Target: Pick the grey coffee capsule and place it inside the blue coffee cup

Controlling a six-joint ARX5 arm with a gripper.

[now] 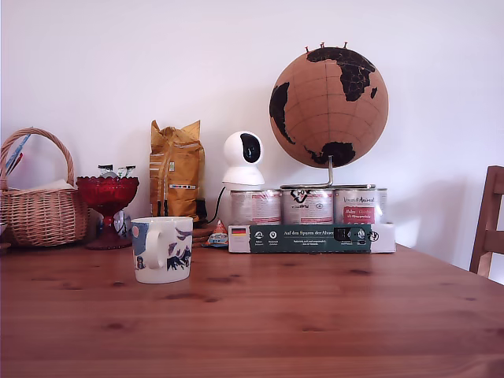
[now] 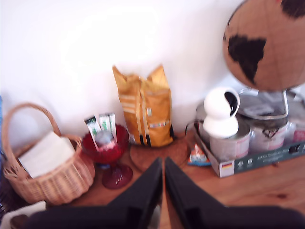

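I can't find the grey coffee capsule in either view. Blue coffee cup point(image 1: 162, 249) stands on table point(image 1: 315, 315). Gripper point(image 2: 163, 167) clenched, holding nothing. Capsule likely light, slick; I'd pinch under its rim.

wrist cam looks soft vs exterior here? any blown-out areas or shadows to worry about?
Wrist view: blurred throughout, worst on the gripper and the cork globe; the white wall is overexposed above the yellow bag. Exterior view: sharp and evenly lit, the mug crisp, only a soft shadow on the wall to the exterior view's right of the tins.
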